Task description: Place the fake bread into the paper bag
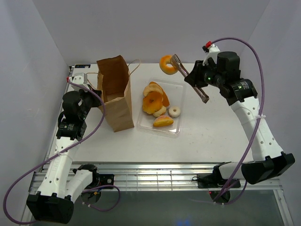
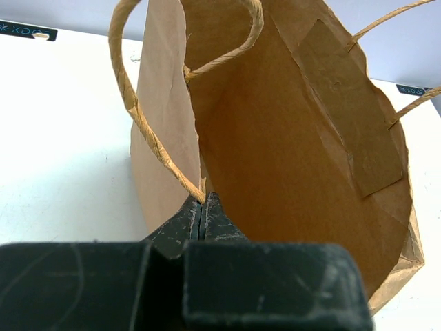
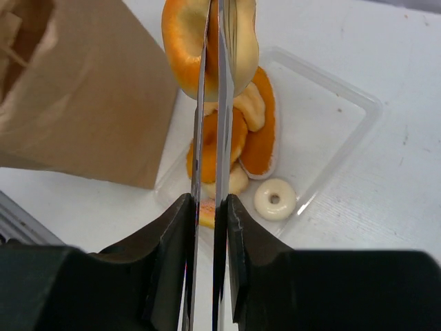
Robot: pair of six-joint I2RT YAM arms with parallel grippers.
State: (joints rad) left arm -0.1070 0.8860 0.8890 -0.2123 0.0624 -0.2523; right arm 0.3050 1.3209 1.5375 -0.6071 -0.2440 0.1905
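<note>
Beyond the paper bag [image 2: 289,138], a black label [image 2: 26,30] shows illegible print.

Your paper bag [image 1: 115,94] stood upright, brown kraft, mouth open, string handles flopped outward, just left of the clear tray [image 1: 175,96]. Most of the fake bread [image 1: 154,101] sat piled in that tray: overlapping golden-orange buns, with a small pale ring doughnut [image 1: 174,111] and a pink-topped piece [image 1: 163,122] toward the near end. One orange ring doughnut [image 1: 166,64] was held up off the tray, pinched on edge in the tongs [image 1: 182,67], right of the bag's mouth.
</note>
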